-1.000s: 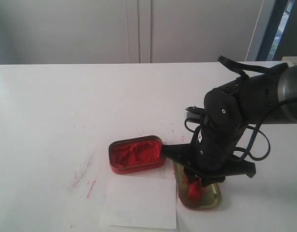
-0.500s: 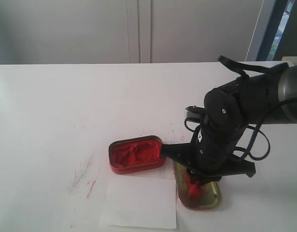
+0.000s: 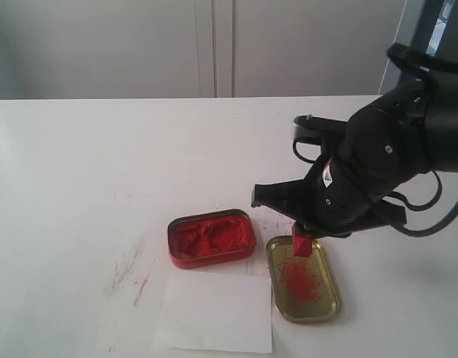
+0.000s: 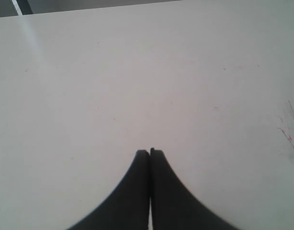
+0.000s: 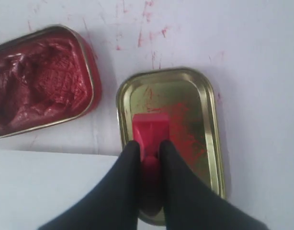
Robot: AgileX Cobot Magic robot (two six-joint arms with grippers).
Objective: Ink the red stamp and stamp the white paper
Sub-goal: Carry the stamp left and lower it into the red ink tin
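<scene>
1. The tabletop (image 3: pixel 102 164) is white, with red smears on the side of the ink tin (image 3: pixel 211 237) away from the working arm.
2. The white paper (image 3: pixel 214 313) lies flat just in front of the ink tin, its far edge nearly touching the tin's near wall. No imprint can be made out on it.
3. The gold lid (image 3: pixel 322 294) sits just beside the ink tin's right end. Its long axis runs toward the camera, while the tin's runs crosswise.
4. The right gripper (image 3: pixel 302 237) hangs over the lid's far end, close to the ink tin's right end. Its fingers are clamped on the stamp's handle.
5. The left gripper (image 4: pixel 150 153) is well away from the ink tin over bare table, with its jaws pressed together on nothing.
6. The red stamp (image 5: pixel 150 127) hangs with its base down and looks clear of the lid. The ink paste lies sideways from it toward the left arm's side, so inking likely calls for a short move that way and then down.
</scene>
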